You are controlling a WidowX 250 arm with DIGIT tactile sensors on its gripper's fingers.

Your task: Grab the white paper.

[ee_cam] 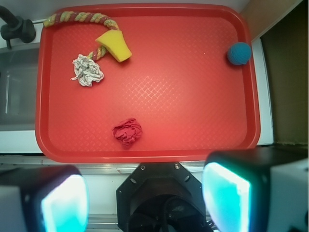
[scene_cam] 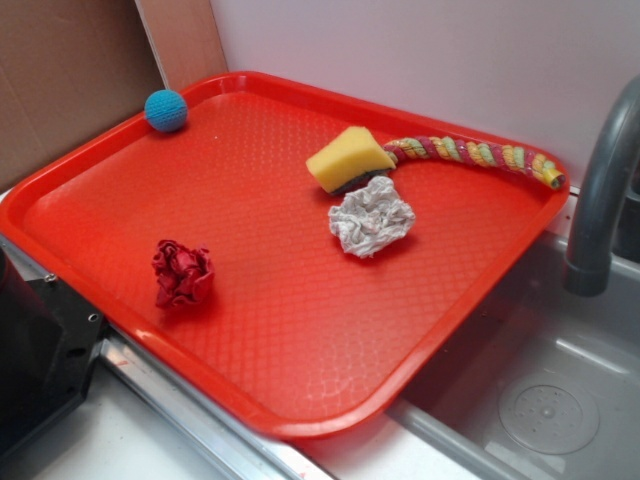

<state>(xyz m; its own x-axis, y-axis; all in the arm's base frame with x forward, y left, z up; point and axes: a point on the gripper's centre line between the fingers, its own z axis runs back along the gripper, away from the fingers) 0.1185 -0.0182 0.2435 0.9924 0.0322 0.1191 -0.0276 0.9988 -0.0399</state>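
Off-white crumpled paper (ee_cam: 87, 70) is lying just beside the yellow sponge (ee_cam: 115, 46) on the red tray (ee_cam: 193, 121). The hand (ee_cam: 145, 200) is hovering wide open and empty over the tray's near rim; it should be descending centred on the paper, clear of the sponge.

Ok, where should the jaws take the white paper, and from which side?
Come from above and close across the middle of the white paper, probably along the axis parallel to the yellow sponge: that side is crowded, the other flanks are open tray.
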